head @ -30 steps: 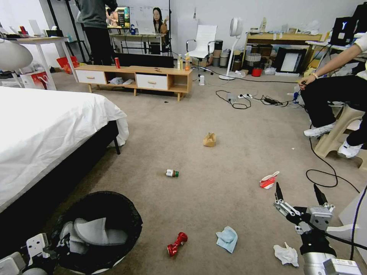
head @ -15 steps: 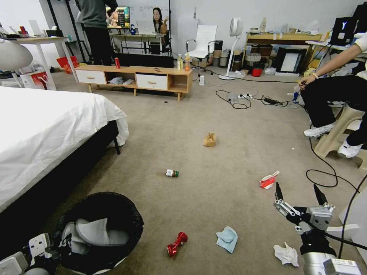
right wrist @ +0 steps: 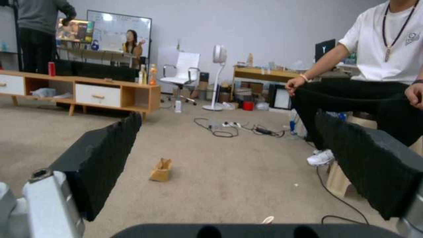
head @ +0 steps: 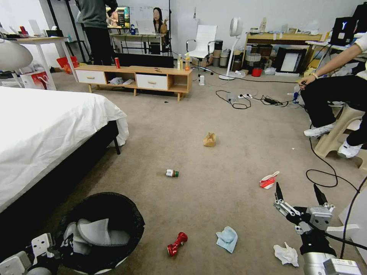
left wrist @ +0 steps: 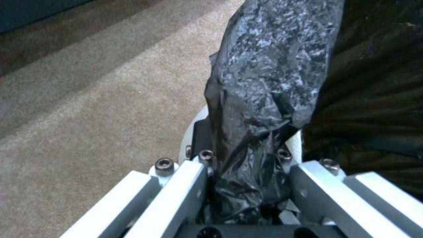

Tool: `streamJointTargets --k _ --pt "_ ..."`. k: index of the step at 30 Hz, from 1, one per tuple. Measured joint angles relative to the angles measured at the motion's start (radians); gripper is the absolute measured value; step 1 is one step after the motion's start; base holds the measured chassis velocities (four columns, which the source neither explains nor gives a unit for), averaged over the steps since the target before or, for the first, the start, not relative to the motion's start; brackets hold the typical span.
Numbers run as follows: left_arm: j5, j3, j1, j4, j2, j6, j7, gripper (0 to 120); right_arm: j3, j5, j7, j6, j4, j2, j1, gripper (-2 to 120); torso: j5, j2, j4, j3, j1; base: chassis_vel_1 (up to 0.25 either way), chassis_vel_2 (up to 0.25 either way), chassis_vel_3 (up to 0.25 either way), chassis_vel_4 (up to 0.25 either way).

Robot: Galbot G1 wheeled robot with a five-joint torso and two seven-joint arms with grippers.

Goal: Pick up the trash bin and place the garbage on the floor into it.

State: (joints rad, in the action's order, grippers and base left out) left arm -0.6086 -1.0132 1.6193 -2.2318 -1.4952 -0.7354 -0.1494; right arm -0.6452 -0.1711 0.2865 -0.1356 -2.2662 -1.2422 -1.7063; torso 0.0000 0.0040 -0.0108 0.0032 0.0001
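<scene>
The trash bin [head: 132, 214], round with a black bag liner, sits low at the bottom left beside the bed and holds grey slippers. My left gripper [head: 57, 247] is shut on its near rim; the left wrist view shows the black bag [left wrist: 264, 82] pinched in that gripper [left wrist: 247, 158]. The right gripper [head: 299, 193] hovers open over the floor [head: 214, 202] at the right, nothing between its fingers [right wrist: 105, 155]. The garbage lies scattered: crushed red can [head: 176, 244], light-blue tissue [head: 227, 238], white tissue [head: 286, 254], red-white carton [head: 268, 180], green-capped bottle [head: 172, 173], tan paper bag [head: 209, 139] [right wrist: 162, 170].
A white-sheeted bed [head: 49, 130] fills the left side. A seated person's legs and a stool [head: 336, 133] are at the right, with black cables [head: 325, 168] trailing over the carpet. A low wooden cabinet [head: 137, 78] stands at the back.
The bin and my left gripper have shifted slightly to the right. The right gripper and the litter have stayed in place.
</scene>
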Motion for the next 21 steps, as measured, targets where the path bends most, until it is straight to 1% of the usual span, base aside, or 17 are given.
streamJointTargets --k 17,21 --pt "-0.003 0.007 0.000 -0.002 0.008 0.000 0.012 7 0.000 0.000 0.000 0.000 0.000 0.000 0.000 100 0.0000 0.000 0.0000 0.000 0.000 0.000 0.000 0.000 0.000" --pt "-0.003 -0.001 0.016 -0.017 0.002 0.000 0.014 7 0.000 0.000 0.000 0.000 0.000 0.000 0.000 100 0.0000 0.000 0.0000 0.000 0.000 0.000 0.000 0.000 0.000"
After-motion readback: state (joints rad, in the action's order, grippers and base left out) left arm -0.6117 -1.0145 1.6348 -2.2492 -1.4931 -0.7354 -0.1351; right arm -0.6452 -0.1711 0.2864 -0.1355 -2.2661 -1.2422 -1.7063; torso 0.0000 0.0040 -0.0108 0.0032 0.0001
